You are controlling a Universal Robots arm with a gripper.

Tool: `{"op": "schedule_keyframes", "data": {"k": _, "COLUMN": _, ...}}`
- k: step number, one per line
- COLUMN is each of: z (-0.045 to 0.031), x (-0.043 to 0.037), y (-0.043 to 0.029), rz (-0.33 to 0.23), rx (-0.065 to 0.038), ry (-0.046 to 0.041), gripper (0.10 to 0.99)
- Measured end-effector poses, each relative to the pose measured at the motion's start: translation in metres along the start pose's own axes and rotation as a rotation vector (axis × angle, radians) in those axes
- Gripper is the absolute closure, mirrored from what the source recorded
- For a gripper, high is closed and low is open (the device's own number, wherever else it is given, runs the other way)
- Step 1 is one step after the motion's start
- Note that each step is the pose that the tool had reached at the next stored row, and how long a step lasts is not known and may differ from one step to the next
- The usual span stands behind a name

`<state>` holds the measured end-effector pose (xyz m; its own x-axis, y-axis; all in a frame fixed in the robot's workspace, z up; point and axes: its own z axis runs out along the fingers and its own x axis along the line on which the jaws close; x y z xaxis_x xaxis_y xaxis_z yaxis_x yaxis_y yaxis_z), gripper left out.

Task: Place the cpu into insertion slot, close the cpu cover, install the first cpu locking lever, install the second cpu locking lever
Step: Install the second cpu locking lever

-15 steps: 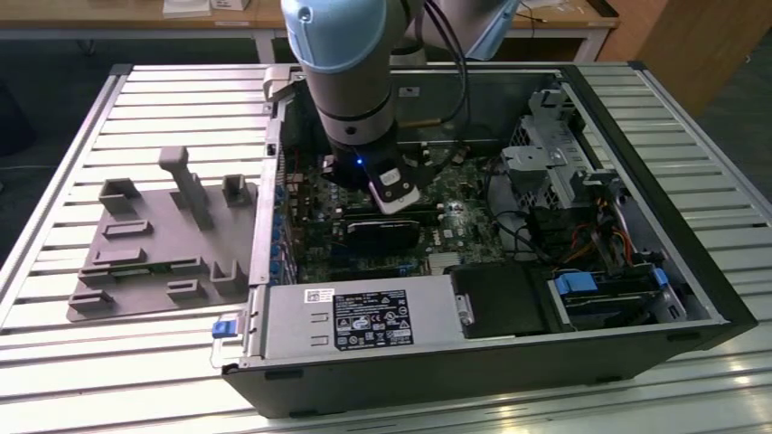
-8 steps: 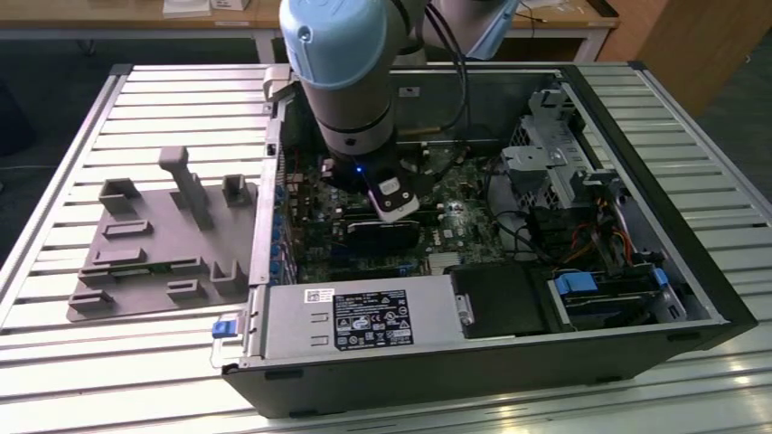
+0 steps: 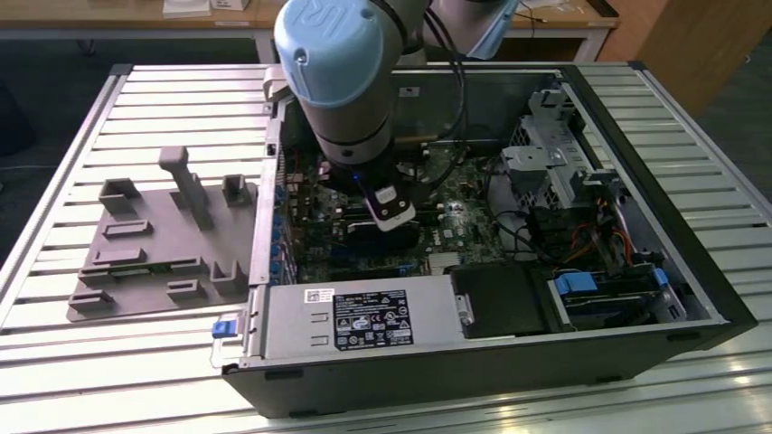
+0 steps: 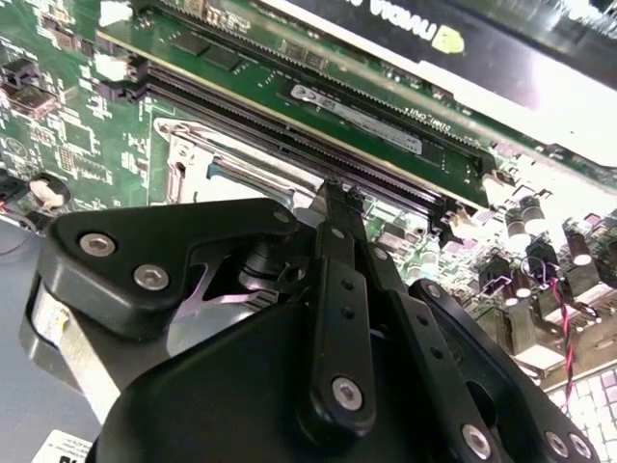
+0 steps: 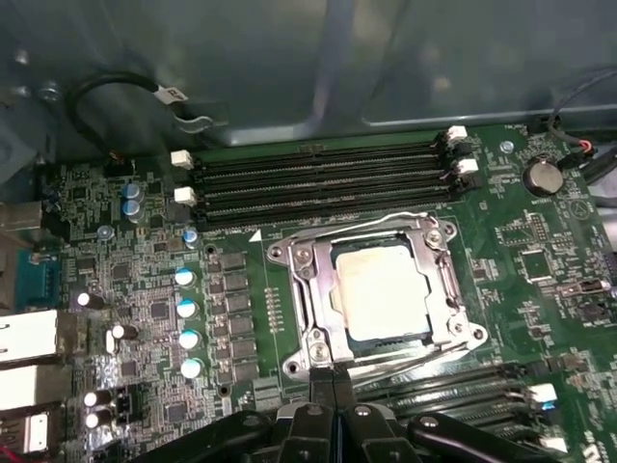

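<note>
You have the gripper [image 5: 323, 384] with fingers pressed together, nothing visible between them, tips at the socket's near edge. Just beyond the fingertips, the cpu [image 5: 381, 289] sits in the insertion slot [image 5: 289, 253] with the cpu cover [image 5: 445, 307] down around it, inside the open computer case [image 3: 675, 298]. Its white label [image 3: 371, 324] is unreadable.

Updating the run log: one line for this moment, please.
cpu: in socket | cpu cover: closed | pincer: shut, at socket edge
</note>
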<state>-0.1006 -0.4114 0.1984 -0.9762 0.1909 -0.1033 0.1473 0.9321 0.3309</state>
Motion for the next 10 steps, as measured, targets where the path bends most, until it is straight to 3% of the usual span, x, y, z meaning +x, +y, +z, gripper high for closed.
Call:
{"op": "schedule_keyframes", "data": {"k": 3, "z": 0.0025, "x": 0.0012, "y": -0.0012, "rz": 0.001, "rx": -0.007, "ry": 0.0012, "gripper": 0.984}}
{"op": "schedule_keyframes", "data": {"k": 7, "z": 0.0039, "x": 0.0032, "y": -0.002, "rz": 0.004, "rx": -0.026, "ry": 0.0039, "gripper": 0.984}}
{"op": "schedule_keyframes", "data": {"k": 10, "z": 0.0055, "x": 0.0053, "y": -0.0029, "rz": 0.005, "rx": -0.033, "ry": 0.005, "gripper": 0.984}}
